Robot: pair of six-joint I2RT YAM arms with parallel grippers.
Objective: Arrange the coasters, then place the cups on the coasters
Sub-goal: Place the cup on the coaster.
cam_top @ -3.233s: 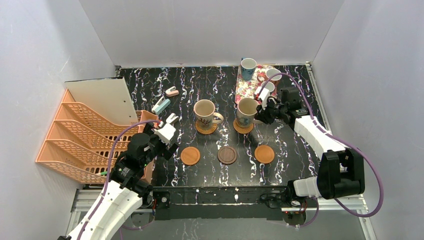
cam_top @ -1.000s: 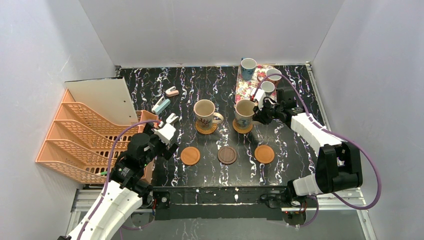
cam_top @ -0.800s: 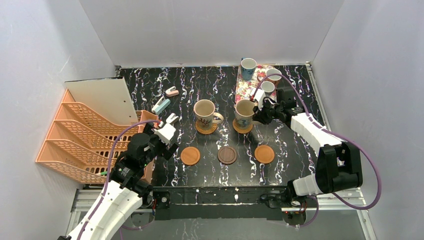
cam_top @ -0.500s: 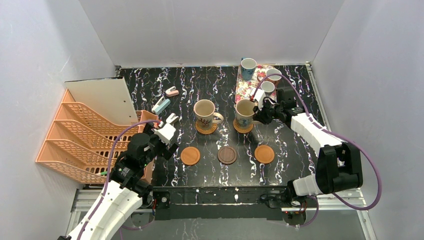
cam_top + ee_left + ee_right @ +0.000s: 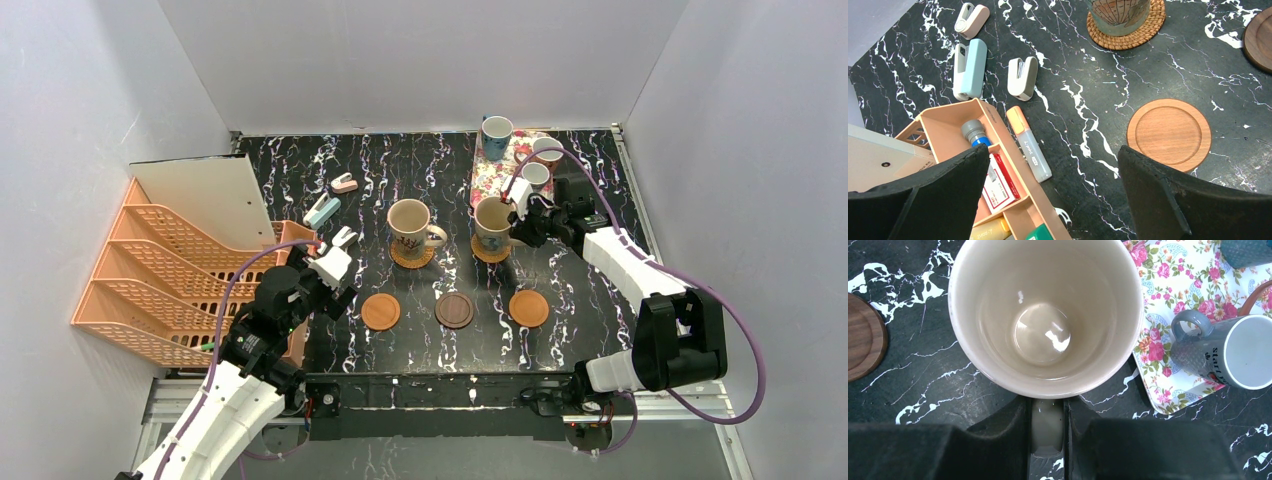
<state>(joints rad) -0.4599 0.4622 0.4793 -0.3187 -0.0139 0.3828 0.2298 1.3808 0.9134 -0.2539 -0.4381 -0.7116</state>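
My right gripper (image 5: 520,228) (image 5: 1047,426) is shut on the handle of a large beige cup (image 5: 493,222) (image 5: 1045,315). That cup is over a woven coaster (image 5: 489,253); I cannot tell whether it rests on it. A second beige cup (image 5: 409,225) stands on the other woven coaster (image 5: 411,256) (image 5: 1128,31). Three bare coasters lie in a row nearer me: orange-brown (image 5: 380,311) (image 5: 1169,133), dark brown (image 5: 454,310) and orange-brown (image 5: 528,308). Three small cups (image 5: 496,135) (image 5: 547,150) (image 5: 536,175) stay on the floral tray. My left gripper (image 5: 340,245) (image 5: 1054,160) hangs open and empty, left of the row.
The pink floral tray (image 5: 497,172) (image 5: 1173,285) lies at the back right, close to the held cup. An orange file rack (image 5: 170,280) fills the left side. Staplers (image 5: 322,210) (image 5: 344,182) lie behind my left gripper, and a pen organiser (image 5: 998,165) sits below it.
My right gripper still holds the beige cup over its woven coaster. The left arm has not moved.
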